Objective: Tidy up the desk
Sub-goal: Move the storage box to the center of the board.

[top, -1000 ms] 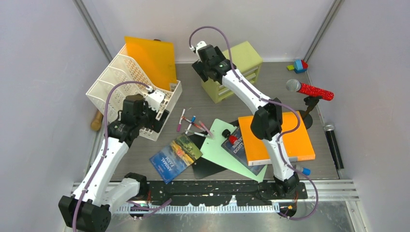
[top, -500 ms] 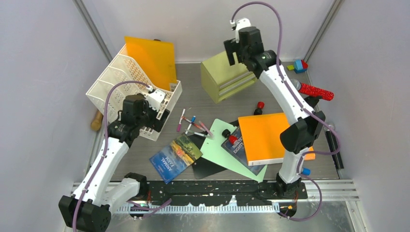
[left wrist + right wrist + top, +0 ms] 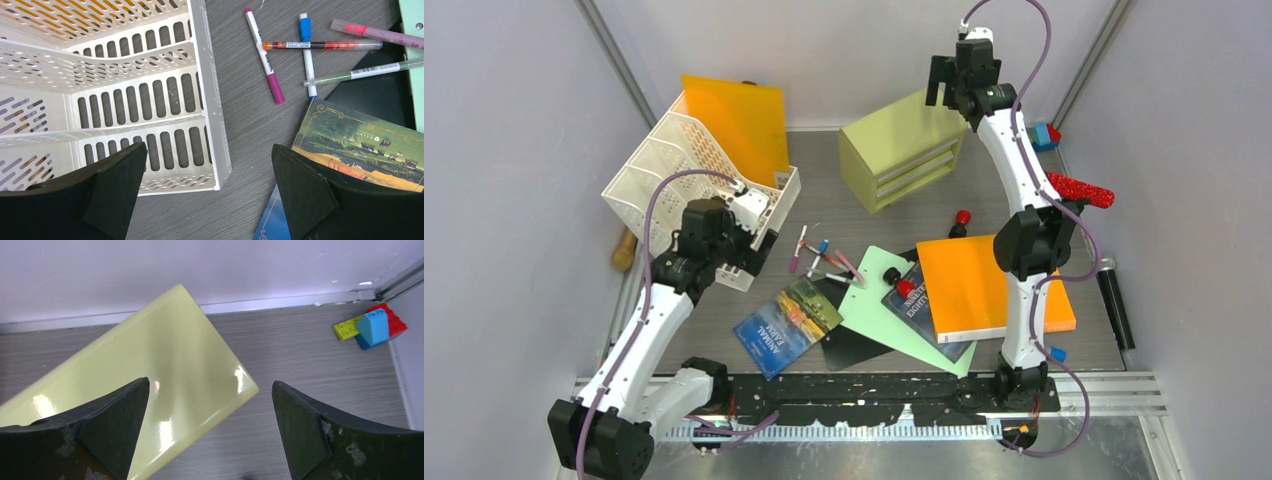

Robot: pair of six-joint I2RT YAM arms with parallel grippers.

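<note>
The desk [image 3: 819, 195] is spread beneath both arms, with its black rail [image 3: 864, 385] along the near edge. A yellow-green cabinet [image 3: 904, 150] is set askew at the far edge, and toy bricks [image 3: 1044, 135] are tucked in the far right corner. A white file rack [image 3: 689, 170] is placed by the left edge, with 5 pens [image 3: 819, 255] scattered just beside it. A picture-covered book [image 3: 786, 325] is laid toward the near edge, and an orange pad [image 3: 969, 285] toward the right edge. The left gripper [image 3: 208, 150] is held over the rack's corner, jaws spread wide and empty. The right gripper [image 3: 210, 385] is held above the cabinet's top, jaws likewise parted, with nothing gripped.
</note>
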